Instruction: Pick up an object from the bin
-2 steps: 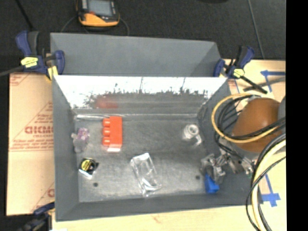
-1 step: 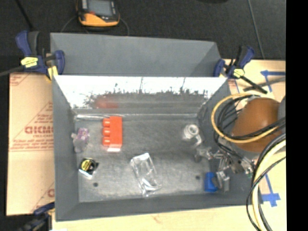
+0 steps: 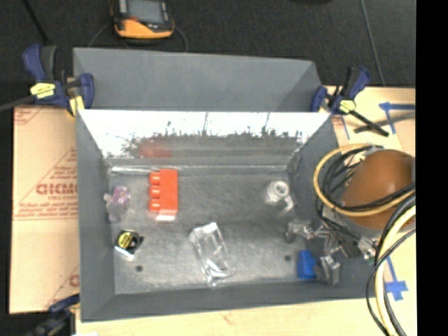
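Small blue block in the lower right corner of the bin, just beside wide-apart fingers.

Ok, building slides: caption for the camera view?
Pincer beside a blue block in the bin's lower right corner; orange block left.

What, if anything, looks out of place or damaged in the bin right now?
Nothing looks spilled or broken. The only awkward spot: the small blue block sits in the near right corner of the bin, close beside the pincer. The crumpled clear wrapper lies loose mid-floor.
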`<action>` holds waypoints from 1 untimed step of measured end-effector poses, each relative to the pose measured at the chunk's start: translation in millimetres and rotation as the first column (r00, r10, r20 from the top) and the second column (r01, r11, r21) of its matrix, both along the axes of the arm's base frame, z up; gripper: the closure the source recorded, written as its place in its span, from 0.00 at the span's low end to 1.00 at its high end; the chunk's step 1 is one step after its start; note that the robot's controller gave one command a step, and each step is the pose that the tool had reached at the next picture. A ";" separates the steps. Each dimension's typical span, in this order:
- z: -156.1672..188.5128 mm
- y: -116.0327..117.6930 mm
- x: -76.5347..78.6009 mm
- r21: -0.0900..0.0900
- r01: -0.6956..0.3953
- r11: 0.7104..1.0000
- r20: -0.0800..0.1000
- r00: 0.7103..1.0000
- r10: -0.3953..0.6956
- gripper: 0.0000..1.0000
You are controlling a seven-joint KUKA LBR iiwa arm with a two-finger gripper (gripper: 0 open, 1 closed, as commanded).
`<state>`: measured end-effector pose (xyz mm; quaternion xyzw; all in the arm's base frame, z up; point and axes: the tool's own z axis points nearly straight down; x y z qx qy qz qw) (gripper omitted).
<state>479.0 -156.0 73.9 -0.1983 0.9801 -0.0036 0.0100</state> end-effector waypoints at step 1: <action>-0.7 -1.0 -3.8 0.000 -0.004 1.000 -0.014 1.000 0.003 1.00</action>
